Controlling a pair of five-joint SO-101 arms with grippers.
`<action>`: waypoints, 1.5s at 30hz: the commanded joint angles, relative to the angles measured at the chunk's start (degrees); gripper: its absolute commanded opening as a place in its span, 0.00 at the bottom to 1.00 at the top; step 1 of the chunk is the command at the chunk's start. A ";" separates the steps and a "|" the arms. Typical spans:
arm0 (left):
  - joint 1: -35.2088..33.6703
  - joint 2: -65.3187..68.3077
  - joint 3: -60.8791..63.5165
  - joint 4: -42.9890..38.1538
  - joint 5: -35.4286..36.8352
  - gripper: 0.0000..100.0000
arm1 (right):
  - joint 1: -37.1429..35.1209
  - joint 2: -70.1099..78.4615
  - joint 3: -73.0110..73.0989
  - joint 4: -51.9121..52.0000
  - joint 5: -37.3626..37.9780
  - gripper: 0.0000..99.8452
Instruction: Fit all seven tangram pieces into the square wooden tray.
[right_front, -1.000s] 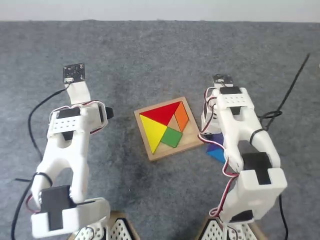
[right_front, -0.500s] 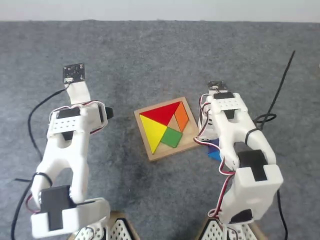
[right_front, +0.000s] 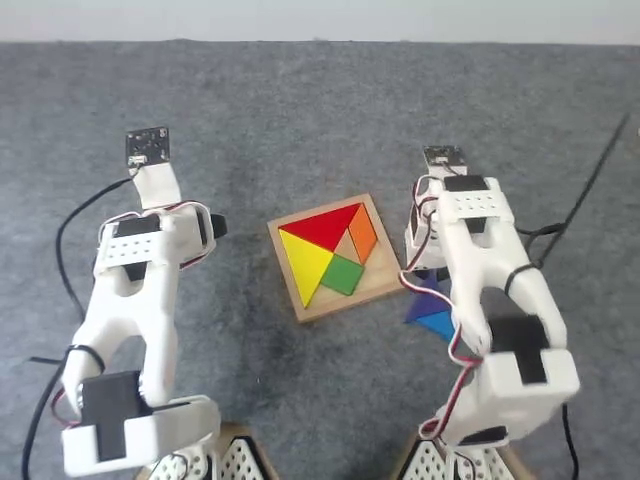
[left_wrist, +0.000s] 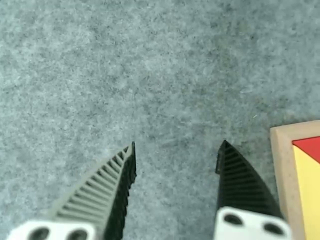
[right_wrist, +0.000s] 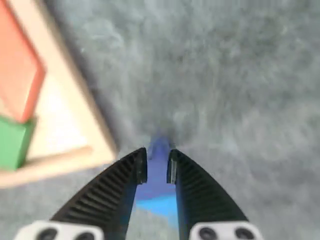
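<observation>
Blue piece (right_front: 436, 322): lying below right claw (right_wrist: 156, 152), just off tray (right_front: 352, 300), on its right side, on worktop (right_front: 300, 120). Facing tray's bare corner right alongside, so likely needing only a short carry inward. Leaving left claw (left_wrist: 178, 145), jaws apart, hovering across tray, farther off.

Mostly hidden under right arm: blue piece (right_front: 434, 322), just beside tray (right_front: 383, 278).
Covered on the side away from tray, so outline incomplete and shape unreadable. Cannot tell whether darker blue patch nearer tray is same piece or a second one. Blurred between right gripper (right_wrist: 156, 167) fingers, flanks masked by them. Tray cropped by picture edges in both wrist views, far corners cut off.
</observation>
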 joint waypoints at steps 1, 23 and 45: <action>0.18 -0.44 -0.66 -0.97 -0.62 0.25 | -1.10 -7.08 -0.26 5.85 0.79 0.09; 0.09 -0.44 -0.48 -0.79 -0.62 0.25 | -4.26 12.18 0.00 -1.71 -0.70 0.17; 0.26 -0.44 -0.57 -1.05 -0.62 0.25 | -4.79 -11.65 2.02 0.04 2.02 0.01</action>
